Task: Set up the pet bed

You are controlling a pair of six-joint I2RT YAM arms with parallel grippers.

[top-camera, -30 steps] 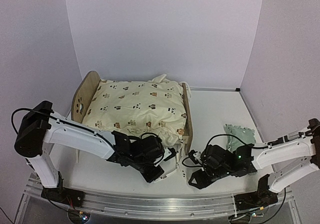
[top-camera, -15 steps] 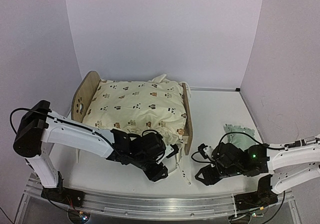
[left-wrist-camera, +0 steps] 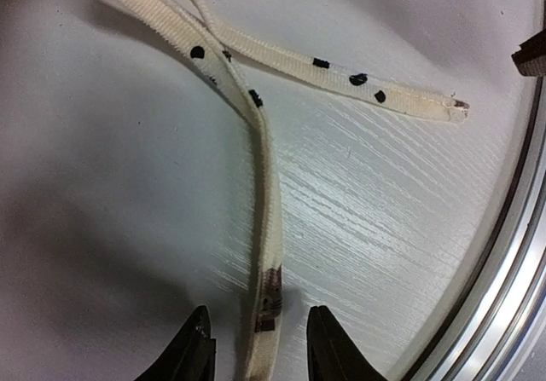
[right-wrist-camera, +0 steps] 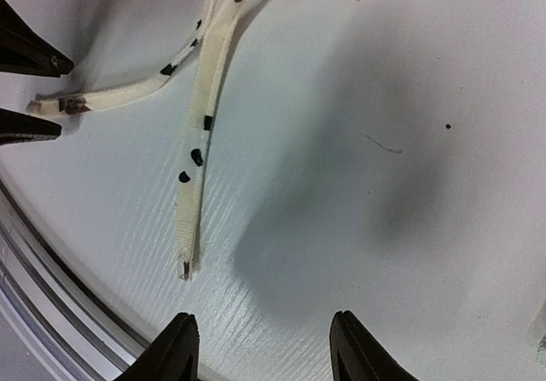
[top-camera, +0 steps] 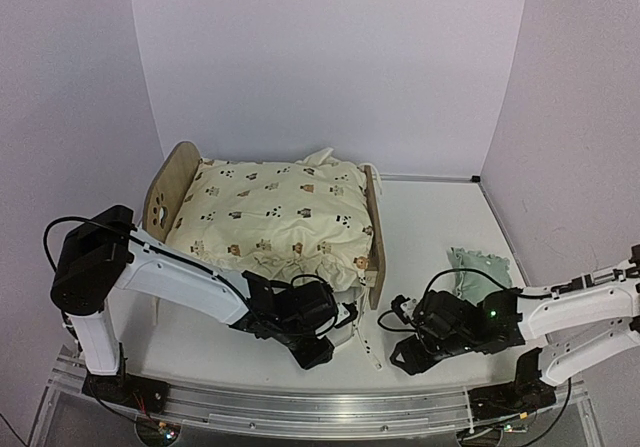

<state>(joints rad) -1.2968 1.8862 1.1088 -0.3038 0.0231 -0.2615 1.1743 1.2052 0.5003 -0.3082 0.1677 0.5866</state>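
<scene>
sitting at back left of the table, pet bed already carries the cushion; its ties lie loose, mint pillow at right, not placed. left gripper straddles one tie end, jaws apart, not clamped; right gripper released, holding nothing.
</scene>
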